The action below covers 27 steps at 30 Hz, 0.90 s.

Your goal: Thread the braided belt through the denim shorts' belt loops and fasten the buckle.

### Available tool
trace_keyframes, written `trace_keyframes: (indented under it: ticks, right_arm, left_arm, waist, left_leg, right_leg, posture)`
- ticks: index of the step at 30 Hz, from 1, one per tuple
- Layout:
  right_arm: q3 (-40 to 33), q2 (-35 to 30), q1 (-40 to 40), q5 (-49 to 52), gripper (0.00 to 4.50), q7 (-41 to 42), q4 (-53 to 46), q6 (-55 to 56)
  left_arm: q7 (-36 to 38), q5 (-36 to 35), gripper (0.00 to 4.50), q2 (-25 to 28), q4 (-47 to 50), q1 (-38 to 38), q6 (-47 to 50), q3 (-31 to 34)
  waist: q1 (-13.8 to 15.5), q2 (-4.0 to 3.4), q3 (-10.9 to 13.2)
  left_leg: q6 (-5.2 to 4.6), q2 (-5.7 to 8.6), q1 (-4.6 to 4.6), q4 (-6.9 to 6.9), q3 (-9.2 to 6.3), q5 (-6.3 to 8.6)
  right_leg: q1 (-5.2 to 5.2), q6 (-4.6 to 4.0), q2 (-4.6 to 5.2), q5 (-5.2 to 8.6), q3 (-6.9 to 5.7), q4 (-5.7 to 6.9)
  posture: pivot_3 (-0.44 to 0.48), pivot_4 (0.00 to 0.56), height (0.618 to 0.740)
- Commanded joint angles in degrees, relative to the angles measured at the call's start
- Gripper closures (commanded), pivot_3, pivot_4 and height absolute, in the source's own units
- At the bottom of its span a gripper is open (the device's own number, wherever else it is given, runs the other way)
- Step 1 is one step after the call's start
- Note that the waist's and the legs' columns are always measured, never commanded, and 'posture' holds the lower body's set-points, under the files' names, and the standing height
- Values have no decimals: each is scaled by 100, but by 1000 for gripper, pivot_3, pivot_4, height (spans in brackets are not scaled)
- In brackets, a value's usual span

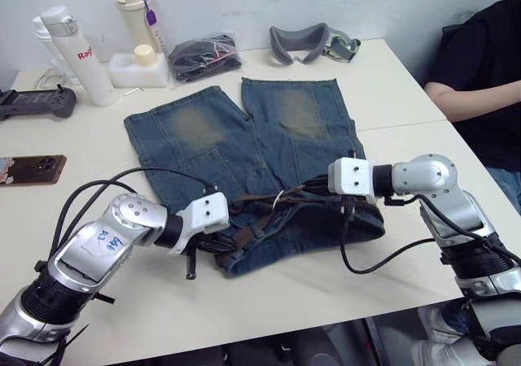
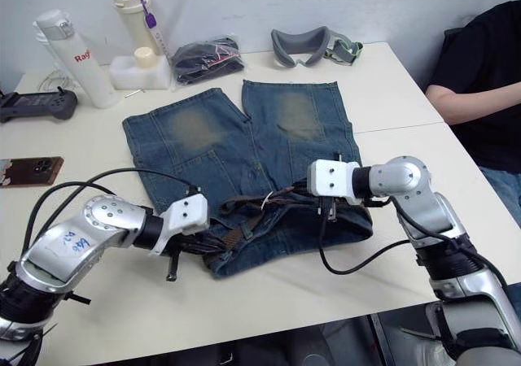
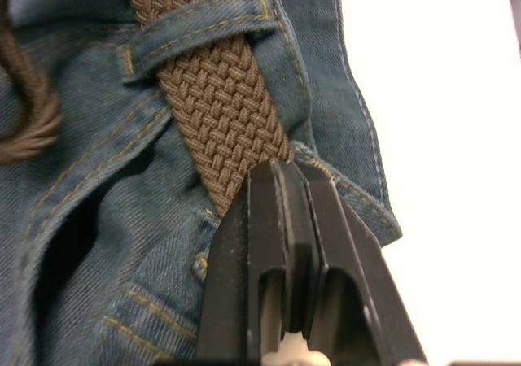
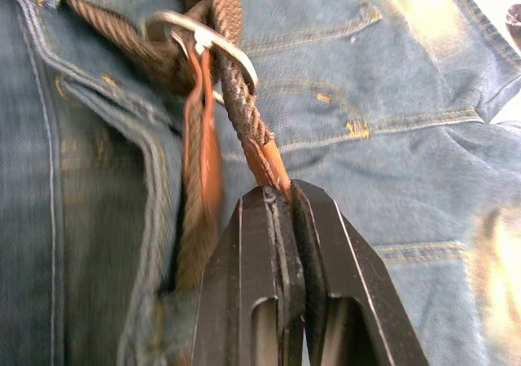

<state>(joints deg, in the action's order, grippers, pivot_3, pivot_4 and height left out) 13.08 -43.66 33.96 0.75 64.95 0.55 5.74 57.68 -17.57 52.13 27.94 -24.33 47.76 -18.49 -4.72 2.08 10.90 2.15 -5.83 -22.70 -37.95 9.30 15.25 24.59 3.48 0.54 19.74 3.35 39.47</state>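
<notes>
1. Shorts [image 1: 244, 150] lie flat mid-table, legs pointing away from the robot, waistband at the near edge.
2. Belt [image 3: 224, 98] runs along the waistband, passing under a loop [image 3: 195, 26].
3. Left gripper [image 3: 281, 175] clamped on the belt just past that loop, at the waist's left corner.
4. Right gripper [image 4: 281, 195] pinches the belt's tan leather tip, which has gone through the buckle [image 4: 203, 37].
5. Bottles [image 1: 77, 53], phone [image 1: 28, 169] on the table's left; a person [image 1: 480, 65] seated at right.
</notes>
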Motion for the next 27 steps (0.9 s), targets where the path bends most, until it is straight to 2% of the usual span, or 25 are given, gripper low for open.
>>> trace_keyframes:
  ticks: [1, 4, 7, 11, 12, 14, 18, 27]
  right_arm:
    - [-496, -365, -135, -438, 4500, -578, 284, 1546]
    - [-923, -817, -534, -658, 4500, -1060, 840, 3043]
    - [-1177, -1241, -930, -877, 4500, -1437, 1460, 4079]
    - [-1565, -1699, -1399, -1342, 4500, -2146, 2224, 5182]
    - [-1621, -1786, -1501, -1464, 4500, -2317, 2418, 5371]
    - [-1690, -1918, -1640, -1800, 4500, -2704, 2772, 5720]
    - [-1613, -1930, -1714, -2655, 4500, -3604, 3312, 5972]
    - [-1010, -1617, -1453, -3877, 4500, -5037, 3601, 5783]
  left_arm:
    - [287, 478, 4432, 424, -103, 380, -313, -605]
    - [393, 732, 4432, 761, -158, 676, -614, -760]
    - [447, 888, 4432, 980, -245, 919, -845, -802]
    - [466, 1021, 4432, 1111, -440, 1136, -1142, -769]
    - [481, 1030, 4432, 1124, -488, 1169, -1195, -754]
    - [513, 1077, 4432, 1166, -549, 1223, -1287, -752]
    - [598, 1214, 4432, 1225, -638, 1304, -1445, -770]
    - [627, 1536, 4432, 1636, -810, 1590, -1850, -668]
  waist:
    - [-7, 1, 0]
    - [-16, -2, -2]
    - [-41, -4, -7]
    - [-141, -1, -14]
    - [-169, -3, -14]
    - [-206, -7, -18]
    - [-321, -8, -19]
    - [-361, -18, -26]
  left_leg:
    - [3, 2, 27, 8, 1, 5]
    - [9, 8, 81, 23, -28, 21]
    - [14, 24, 202, 94, -80, 25]
    - [46, 48, 396, 178, -123, 58]
    - [47, 58, 421, 196, -126, 58]
    - [52, 118, 481, 244, -244, 61]
    - [56, 146, 576, 279, -322, 88]
    - [23, 211, 637, 279, -401, 168]
  right_leg:
    - [-19, -2, 0, 2, 7, -3]
    - [-70, -11, 2, 10, 14, -21]
    - [-186, -25, -2, 21, 23, -84]
    - [-341, -50, -13, 72, 65, -114]
    - [-358, -49, -14, 76, 83, -118]
    - [-426, -45, -20, 100, 149, -133]
    - [-507, -46, -31, 122, 205, -161]
    - [-519, -42, -83, 137, 368, -161]
  posture:
    - [0, 150, 739]
    - [0, 150, 739]
    - [0, 150, 739]
    - [0, 150, 739]
    - [0, 150, 739]
    - [0, 150, 739]
    - [0, 150, 739]
    - [0, 150, 739]
